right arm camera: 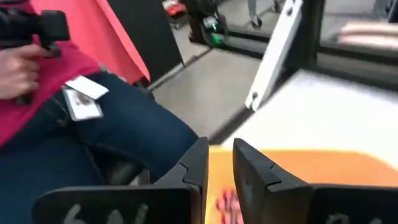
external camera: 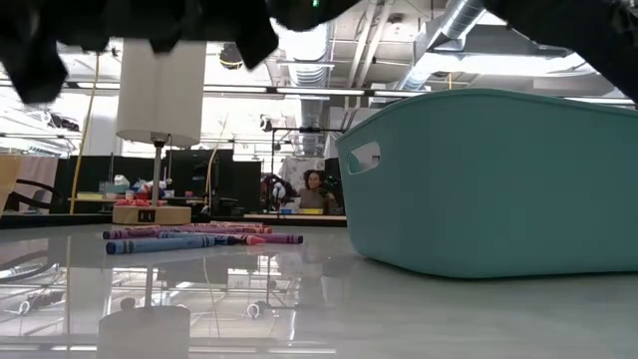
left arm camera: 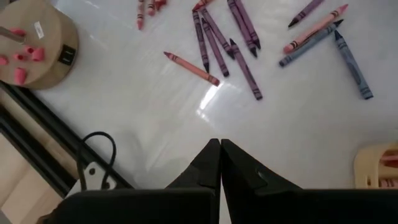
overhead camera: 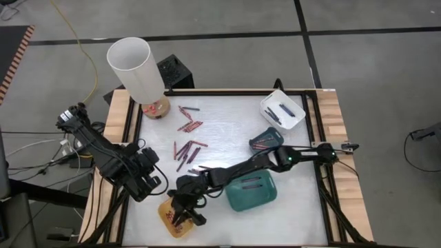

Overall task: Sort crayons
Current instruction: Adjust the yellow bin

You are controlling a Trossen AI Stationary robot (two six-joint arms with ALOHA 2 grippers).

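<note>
**Right arm over the yellow tray, plenty of crayons yet to sort**

The right end effector [overhead camera: 185, 215] hangs low over the yellow tray [overhead camera: 167, 222] at the near edge of the bench [overhead camera: 227, 124], fingers narrowly parted. The wrist view shows red crayons [right arm camera: 227, 205] lying in the tray just below the fingertips, but whether one is pinched between them I cannot tell. My read: this is a drop into the red bin, or the moment right after it.

The left end effector [overhead camera: 153, 184] waits just beside that tray, on its left, fingers pressed tight together with nothing between them.

Moving outward, the big teal tray [overhead camera: 251, 191] sits right next to the right arm; a couple of dark crayons lie in it. A smaller teal tray [overhead camera: 267, 140] beyond it holds a few reddish sticks. Off at the far right corner, the white tray [overhead camera: 282, 110] carries a couple of dark blue-grey ones.

Now the unsorted lot: a loose scatter of crayons [overhead camera: 187, 150] in the middle of the bench, pink, purple, red and blue-grey mixed, with another small cluster [overhead camera: 189, 124] farther back near the lamp [overhead camera: 135, 69]. So I'd judge the job well begun but far from finished, with a good share of sticks left on the open bench.
</note>
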